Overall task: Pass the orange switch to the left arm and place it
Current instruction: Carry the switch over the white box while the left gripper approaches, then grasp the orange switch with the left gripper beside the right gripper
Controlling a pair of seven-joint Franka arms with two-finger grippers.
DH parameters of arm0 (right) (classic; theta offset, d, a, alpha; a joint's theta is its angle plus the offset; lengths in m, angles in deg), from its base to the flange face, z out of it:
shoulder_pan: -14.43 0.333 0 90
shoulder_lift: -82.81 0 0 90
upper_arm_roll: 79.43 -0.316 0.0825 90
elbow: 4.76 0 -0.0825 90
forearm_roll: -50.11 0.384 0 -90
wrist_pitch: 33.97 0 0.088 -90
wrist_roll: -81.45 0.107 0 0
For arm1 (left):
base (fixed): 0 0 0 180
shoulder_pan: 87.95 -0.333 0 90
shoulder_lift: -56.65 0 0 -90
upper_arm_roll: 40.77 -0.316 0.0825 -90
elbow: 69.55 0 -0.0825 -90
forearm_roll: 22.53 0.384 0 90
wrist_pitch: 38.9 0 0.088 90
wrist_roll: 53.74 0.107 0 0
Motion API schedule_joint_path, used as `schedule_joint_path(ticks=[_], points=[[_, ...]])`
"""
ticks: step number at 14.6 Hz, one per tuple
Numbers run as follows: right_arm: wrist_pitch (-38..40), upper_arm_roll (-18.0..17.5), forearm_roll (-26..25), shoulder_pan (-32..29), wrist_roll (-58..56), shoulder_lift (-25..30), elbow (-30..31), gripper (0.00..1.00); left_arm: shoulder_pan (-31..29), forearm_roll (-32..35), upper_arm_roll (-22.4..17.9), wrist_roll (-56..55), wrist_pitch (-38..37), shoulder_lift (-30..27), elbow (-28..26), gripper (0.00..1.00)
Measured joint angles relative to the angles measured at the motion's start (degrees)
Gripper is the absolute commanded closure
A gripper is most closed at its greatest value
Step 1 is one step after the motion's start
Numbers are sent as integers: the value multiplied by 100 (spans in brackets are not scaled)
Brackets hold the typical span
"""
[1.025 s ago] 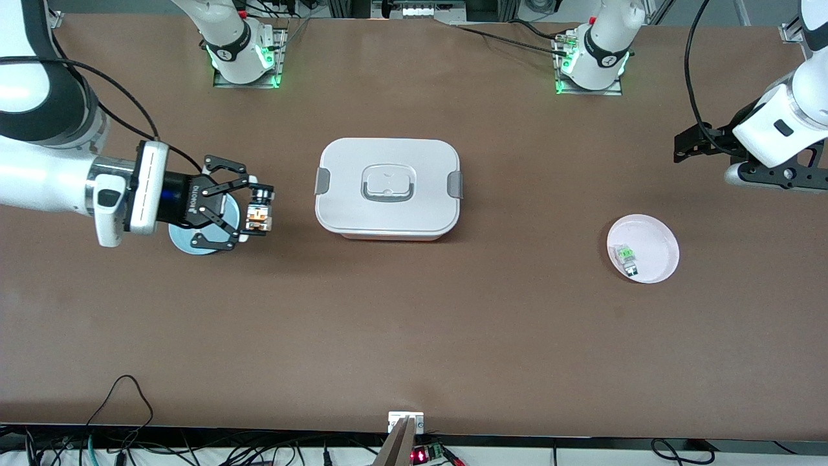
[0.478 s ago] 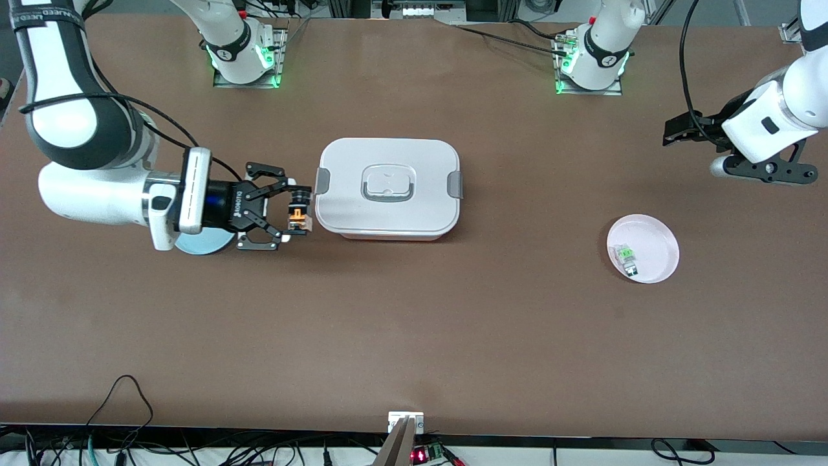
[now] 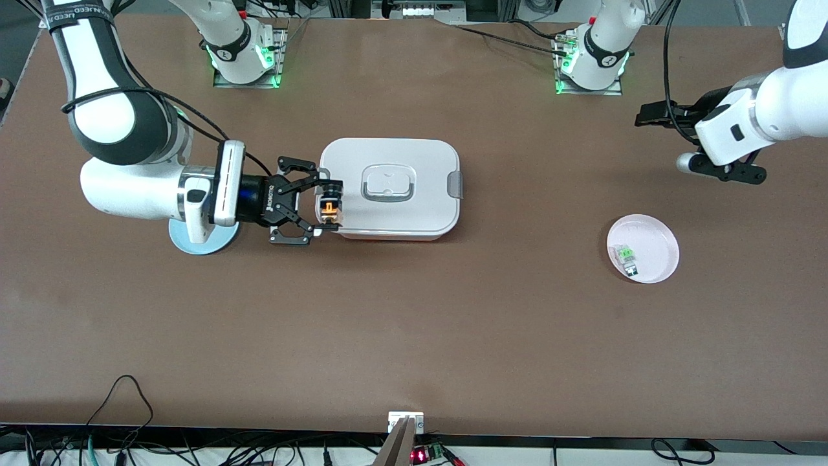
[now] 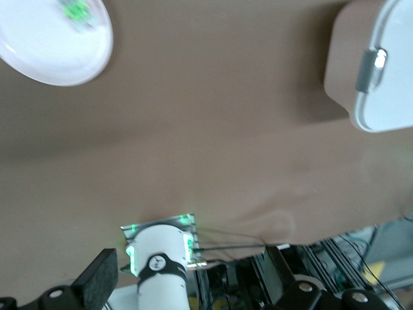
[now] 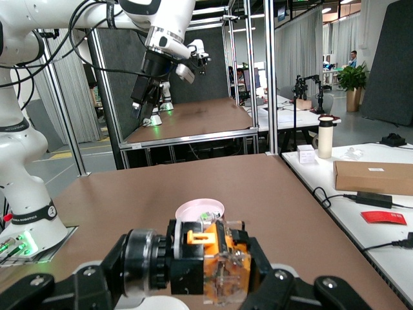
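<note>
The orange switch [image 3: 328, 210], black with an orange and clear end, is held off the table with my right gripper [image 3: 326, 208] shut on it. It hangs over the end of the white lidded box [image 3: 388, 188] that faces the right arm. In the right wrist view the switch [image 5: 222, 258] fills the space between the fingers. My left gripper [image 3: 666, 142] is open and empty, up in the air over the left arm's end of the table, well apart from the box. In the left wrist view its fingers [image 4: 97, 284] stand wide apart, and the box [image 4: 387, 77] shows at the edge.
A pink plate [image 3: 660, 259] with a small green-and-clear part [image 3: 626, 255] lies at the left arm's end, nearer the front camera than the left gripper. A blue disc [image 3: 200, 241] lies under the right arm's wrist. Both arm bases stand along the table's back edge.
The right arm has carried the switch from over the blue disc to over the box's end. The left arm has drifted toward the table's middle and the bases, still open.
</note>
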Motion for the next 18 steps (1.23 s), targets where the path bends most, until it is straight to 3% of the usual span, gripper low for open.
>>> schedule_joint_path(ticks=[6,12,15,18], points=[[-480,-217,174,136,-87,18,-6,64,-101,-2229,-14,515,91,148,-12,0],[-1452,-518,462,658,-89,14,-4,64,-126,-4744,-7,1818,1414,426,-432,0],[-1568,-518,465,744,-89,13,-4,64,-88,-6145,-5,2823,1804,904,-469,0],[-1631,-529,484,743,-89,12,-4,64,94,-7046,72,3573,2260,1361,-470,0]])
